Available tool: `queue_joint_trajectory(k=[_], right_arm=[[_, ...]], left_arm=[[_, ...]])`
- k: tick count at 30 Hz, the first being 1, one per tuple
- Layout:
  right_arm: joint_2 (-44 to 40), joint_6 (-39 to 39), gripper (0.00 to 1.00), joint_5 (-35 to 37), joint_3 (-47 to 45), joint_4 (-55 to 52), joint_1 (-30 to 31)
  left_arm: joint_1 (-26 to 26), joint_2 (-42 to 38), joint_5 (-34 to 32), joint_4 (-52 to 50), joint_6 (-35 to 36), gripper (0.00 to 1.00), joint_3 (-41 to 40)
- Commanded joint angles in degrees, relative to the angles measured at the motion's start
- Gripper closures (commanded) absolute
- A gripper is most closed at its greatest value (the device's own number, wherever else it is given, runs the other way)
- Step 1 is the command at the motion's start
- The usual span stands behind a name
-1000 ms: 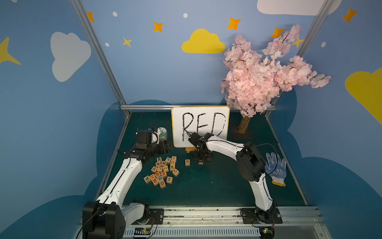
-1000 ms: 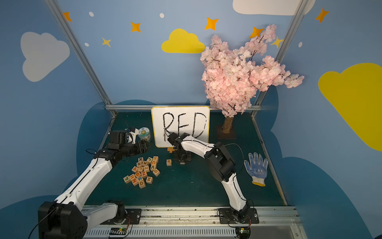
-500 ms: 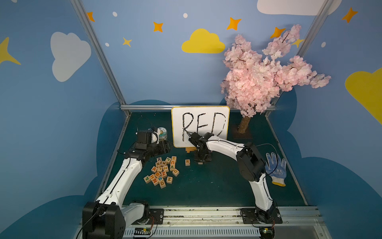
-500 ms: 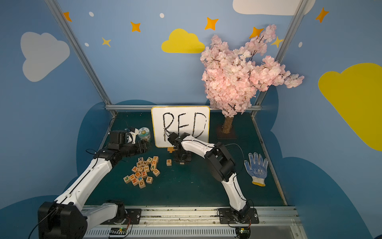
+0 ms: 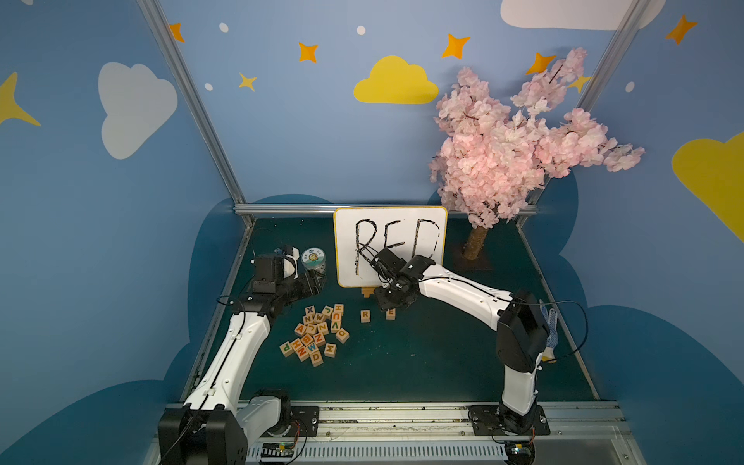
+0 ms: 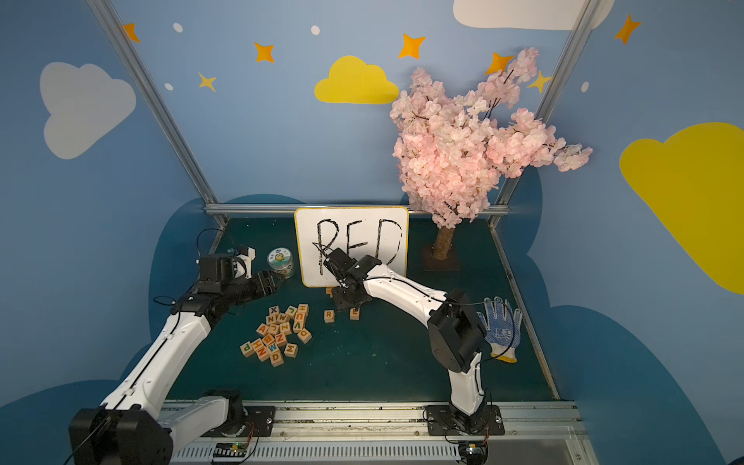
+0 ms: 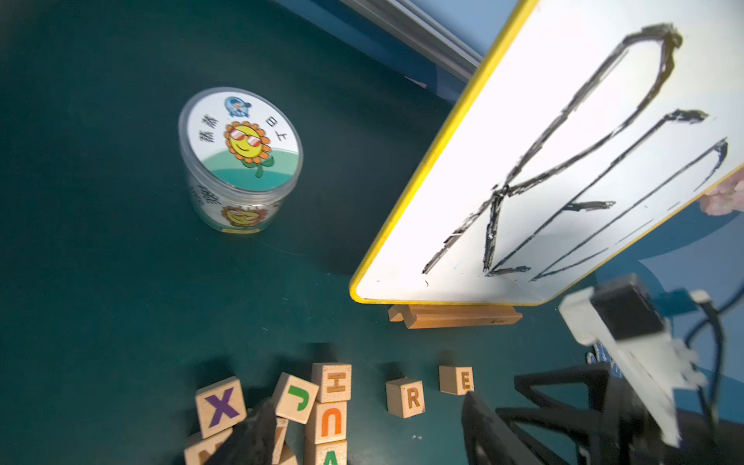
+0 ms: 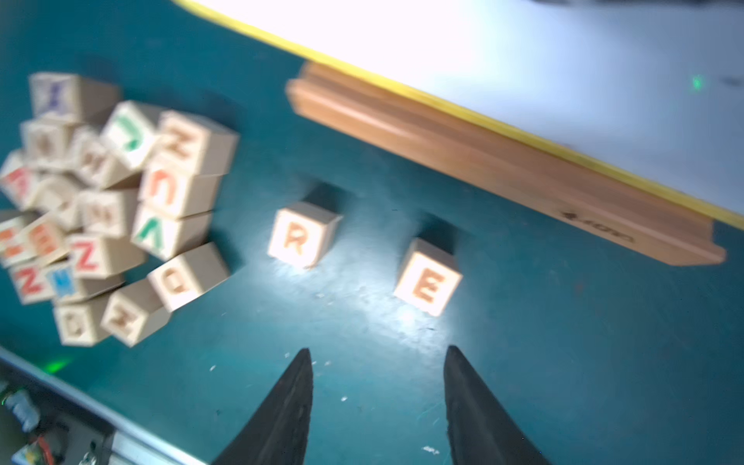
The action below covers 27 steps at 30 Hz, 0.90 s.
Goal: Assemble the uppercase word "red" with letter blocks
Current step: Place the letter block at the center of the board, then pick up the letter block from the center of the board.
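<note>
Green mat; right end effector [image 8: 376, 402] parted, empty, above E block [image 8: 427, 277].

Right pincer [image 8: 376, 406] newly off E block [image 8: 427, 278]

The letter blocks [image 8: 306, 237] look like pale matt wood, same as the board's little stand [image 8: 503, 169]. Table mat [image 5: 422, 362] is dull scuffed green, jar [image 7: 240, 161] is clear glossy plastic.

Right-wrist view: block pile [image 8: 100, 209] blurred.
</note>
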Motion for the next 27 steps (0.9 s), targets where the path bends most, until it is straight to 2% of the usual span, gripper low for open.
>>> queue_joint_trajectory(k=[1, 4, 10, 13, 19, 27], right_arm=[[0.2, -8.5, 0.48, -0.1, 1.8, 3.1, 4.4], [3.1, -7.4, 0.49, 1.9, 4.4, 2.3, 7.9], [7.6, -5.6, 0.51, -5.1, 8.0, 4.3, 12.4], [10.9, -5.4, 0.52, -5.7, 12.5, 2.1, 14.6], [19.6, -4.4, 0.53, -5.4, 23.8, -4.7, 17.3], [26.8, -5.0, 0.52, -5.7, 31.1, -10.6, 18.7]], left_arm=[[2.7, -0.8, -0.2, -0.4, 0.3, 0.28, 0.2], [5.4, -1.4, 0.1, -0.3, 0.1, 0.28, 0.3], [10.4, -3.0, 1.8, 0.4, -0.3, 0.28, 0.1], [12.6, -3.7, 2.8, 0.8, -0.7, 0.28, 0.0], [16.9, -5.0, 3.5, 1.3, -1.4, 0.28, -0.2], [22.5, -6.3, 4.7, 2.5, -3.0, 0.28, -0.8]])
